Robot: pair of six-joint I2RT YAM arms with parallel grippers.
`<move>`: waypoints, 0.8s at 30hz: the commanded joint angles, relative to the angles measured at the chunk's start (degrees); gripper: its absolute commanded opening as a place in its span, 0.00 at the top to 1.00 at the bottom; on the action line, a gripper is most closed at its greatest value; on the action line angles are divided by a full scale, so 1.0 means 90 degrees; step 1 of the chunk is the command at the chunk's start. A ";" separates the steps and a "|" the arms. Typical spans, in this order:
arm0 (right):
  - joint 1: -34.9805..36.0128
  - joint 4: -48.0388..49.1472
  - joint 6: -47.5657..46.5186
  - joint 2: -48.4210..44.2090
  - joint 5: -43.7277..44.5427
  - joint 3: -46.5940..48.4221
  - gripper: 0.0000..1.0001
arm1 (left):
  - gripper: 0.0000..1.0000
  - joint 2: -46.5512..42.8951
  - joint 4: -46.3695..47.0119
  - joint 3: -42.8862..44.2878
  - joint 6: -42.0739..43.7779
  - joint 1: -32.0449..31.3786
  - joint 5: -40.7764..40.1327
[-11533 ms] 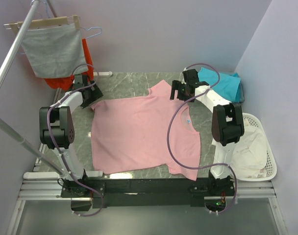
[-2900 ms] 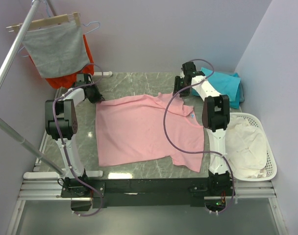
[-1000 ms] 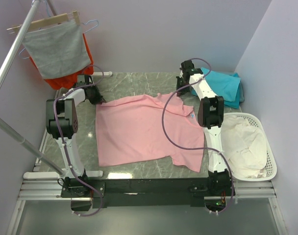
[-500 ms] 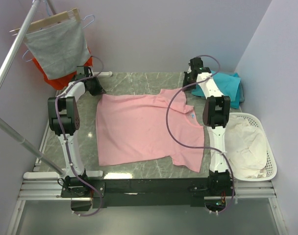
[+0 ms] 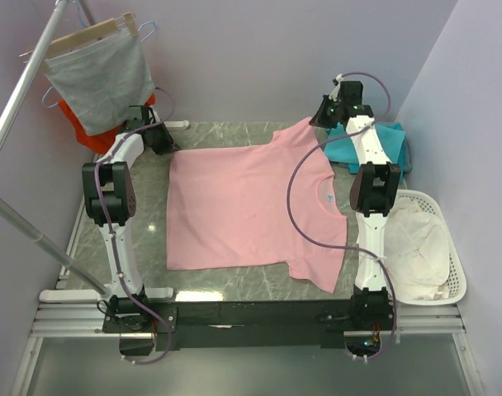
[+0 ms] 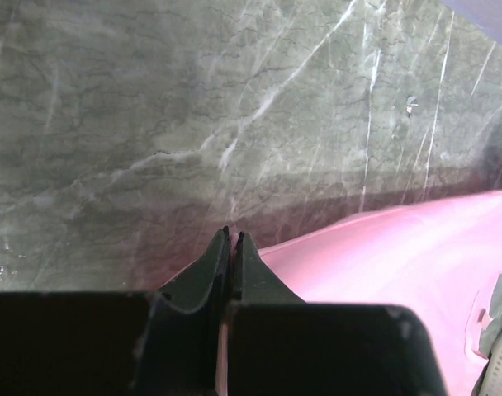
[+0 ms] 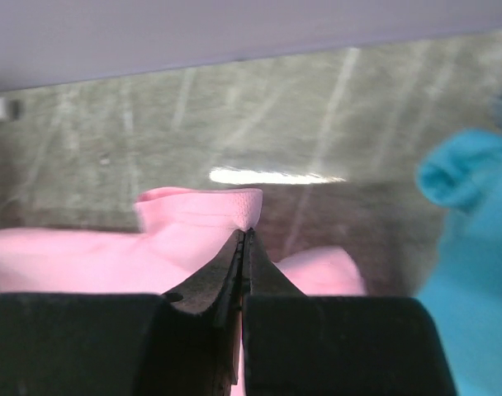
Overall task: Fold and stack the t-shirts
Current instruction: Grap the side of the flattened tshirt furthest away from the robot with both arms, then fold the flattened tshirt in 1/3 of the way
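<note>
A light pink t-shirt (image 5: 251, 206) lies spread flat on the marble table (image 5: 226, 136), its small blue chest mark toward the right. At the far left, my left gripper (image 5: 162, 140) is shut on the shirt's back corner. In the left wrist view pink cloth (image 6: 383, 256) runs between the closed jaws of that gripper (image 6: 232, 237). My right gripper (image 5: 321, 117) is shut on the far right sleeve, held a little above the table. The right wrist view shows the sleeve hem (image 7: 201, 210) pinched at the tips of the right gripper (image 7: 244, 233). Teal t-shirts (image 5: 383, 142) lie folded at the back right.
A white basket (image 5: 457, 280) holding white cloth stands at the right edge. A grey cloth (image 5: 98, 74) on a wooden hanger and an orange-red garment (image 5: 68, 111) hang from a rail at the back left. The teal pile (image 7: 474, 247) lies close to the right gripper.
Both grippers have moved toward the back wall, drawing the shirt's far edge with them. The bunched collar area has smoothed out and the right sleeve is now pulled out.
</note>
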 commanded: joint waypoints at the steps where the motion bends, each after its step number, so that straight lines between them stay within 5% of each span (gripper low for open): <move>1: -0.0015 0.0713 0.0075 -0.0542 -0.1148 0.0084 1.00 | 0.99 -0.0016 0.0173 -0.0039 0.0029 -0.0061 0.0280; 8: -0.0005 0.0411 -0.0150 -0.0893 -0.1169 -0.0531 1.00 | 0.99 -0.0113 0.0183 -0.0244 0.0068 -0.0178 0.0164; 24: -0.0005 0.0479 -0.0277 -0.3305 -0.0426 -0.4045 1.00 | 0.99 -0.1235 0.0506 -0.1786 -0.0001 -0.0188 -0.0325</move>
